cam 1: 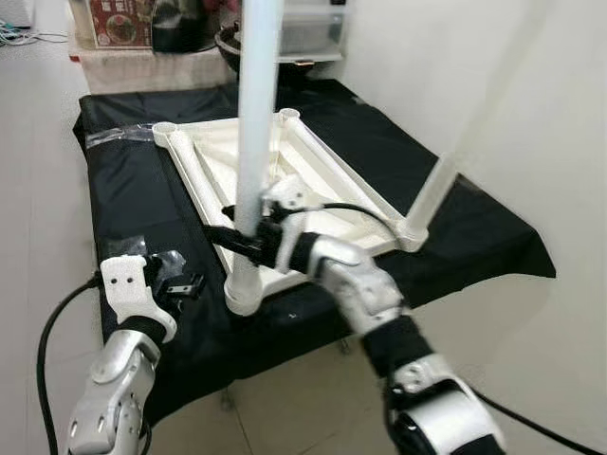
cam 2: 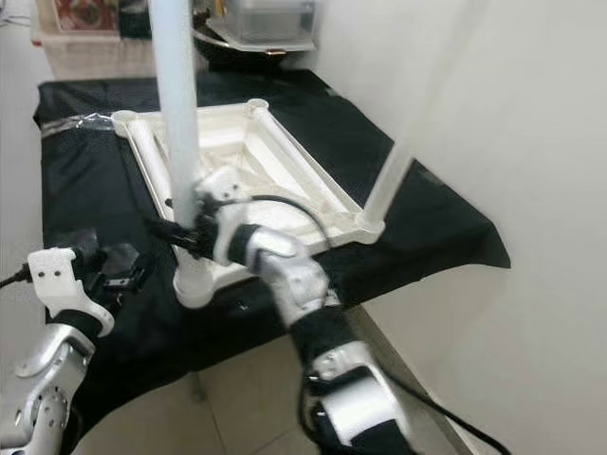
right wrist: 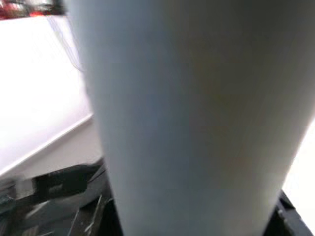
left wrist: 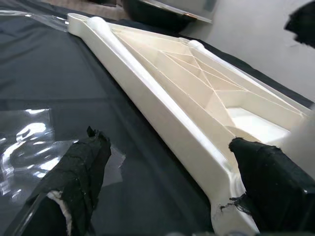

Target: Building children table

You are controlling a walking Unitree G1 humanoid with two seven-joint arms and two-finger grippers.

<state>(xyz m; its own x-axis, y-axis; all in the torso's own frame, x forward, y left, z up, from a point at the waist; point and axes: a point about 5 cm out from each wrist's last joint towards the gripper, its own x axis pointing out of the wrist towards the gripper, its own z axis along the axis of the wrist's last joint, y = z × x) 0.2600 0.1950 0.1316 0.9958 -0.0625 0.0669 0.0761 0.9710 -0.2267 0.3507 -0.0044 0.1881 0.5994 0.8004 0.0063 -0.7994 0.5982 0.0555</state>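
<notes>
A white plastic table top (cam 1: 334, 169) lies upside down on a black-covered table (cam 1: 133, 199). One white leg (cam 1: 256, 114) stands upright in the near left corner socket (cam 1: 245, 296). My right gripper (cam 1: 237, 229) is shut on that leg low down, and the leg (right wrist: 197, 118) sits right against the right wrist camera. A second leg (cam 1: 432, 194) stands in the near right corner socket, leaning away to the right. My left gripper (cam 1: 186, 284) hovers open over the black cloth left of the table top, its fingers (left wrist: 81, 167) apart with nothing between them.
A white wall (cam 1: 512, 104) runs close along the right side. Boxes (cam 1: 119, 24) and a dark bowl (cam 1: 228, 43) sit beyond the far end. Clear tape patches (left wrist: 29, 132) shine on the cloth. Tiled floor lies below the near edge, where a black cable (cam 1: 47, 341) hangs.
</notes>
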